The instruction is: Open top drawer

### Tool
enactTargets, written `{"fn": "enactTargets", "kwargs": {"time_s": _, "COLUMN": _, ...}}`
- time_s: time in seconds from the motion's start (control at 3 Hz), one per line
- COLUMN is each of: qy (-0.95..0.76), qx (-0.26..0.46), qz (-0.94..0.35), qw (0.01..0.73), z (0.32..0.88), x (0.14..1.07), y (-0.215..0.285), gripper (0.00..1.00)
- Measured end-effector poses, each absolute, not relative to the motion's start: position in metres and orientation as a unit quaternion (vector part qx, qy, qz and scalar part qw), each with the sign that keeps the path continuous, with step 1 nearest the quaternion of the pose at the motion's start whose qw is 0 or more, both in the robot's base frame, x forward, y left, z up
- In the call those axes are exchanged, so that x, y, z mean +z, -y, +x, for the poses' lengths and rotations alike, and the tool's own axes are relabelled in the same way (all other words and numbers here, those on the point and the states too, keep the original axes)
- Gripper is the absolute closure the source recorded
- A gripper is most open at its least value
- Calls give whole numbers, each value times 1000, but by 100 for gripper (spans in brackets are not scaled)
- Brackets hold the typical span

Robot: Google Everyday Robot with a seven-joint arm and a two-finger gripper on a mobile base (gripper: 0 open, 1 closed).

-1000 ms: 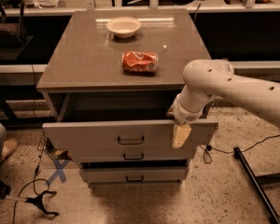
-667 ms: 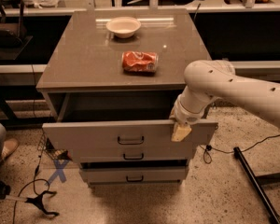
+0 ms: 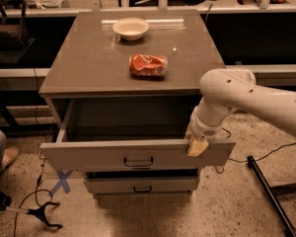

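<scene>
The top drawer (image 3: pixel 89 154) of the grey cabinet is pulled well out, and its plain grey inside (image 3: pixel 128 120) shows. Its tall flat front carries a small dark bar handle (image 3: pixel 138 162) at centre. My gripper (image 3: pixel 196 146), at the end of the white arm (image 3: pixel 246 95) coming in from the right, sits on the top edge of the drawer front, right of the handle. A narrower grey drawer (image 3: pixel 140 185) with a like handle is shut below.
On the cabinet top (image 3: pixel 89 63) lie a crushed red can (image 3: pixel 148 65) and a white bowl (image 3: pixel 131 28). A blue tape X (image 3: pixel 61 181) and a dark cable (image 3: pixel 29 201) are on the floor at left. A black stand leg (image 3: pixel 269 194) runs along the floor at right.
The top drawer front has come slightly further out toward the camera. My gripper has stayed at the drawer front's top edge on the right.
</scene>
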State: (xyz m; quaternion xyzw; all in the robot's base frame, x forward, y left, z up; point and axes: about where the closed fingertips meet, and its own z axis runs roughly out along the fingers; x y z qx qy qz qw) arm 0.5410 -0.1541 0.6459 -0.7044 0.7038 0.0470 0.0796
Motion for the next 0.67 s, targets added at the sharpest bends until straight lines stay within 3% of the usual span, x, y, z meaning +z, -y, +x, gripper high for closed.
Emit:
{"fn": "enactTargets", "kwargs": {"time_s": 0.33, "qy": -715, "qx": 49, "qz": -693, "qw": 77, "z": 527, "x": 646, "y": 164, "gripper": 100}}
{"fn": "enactTargets", "kwargs": {"time_s": 0.67, "qy": -715, "qx": 49, "qz": -693, "qw": 76, "z": 526, "x": 646, "y": 163, "gripper": 74}}
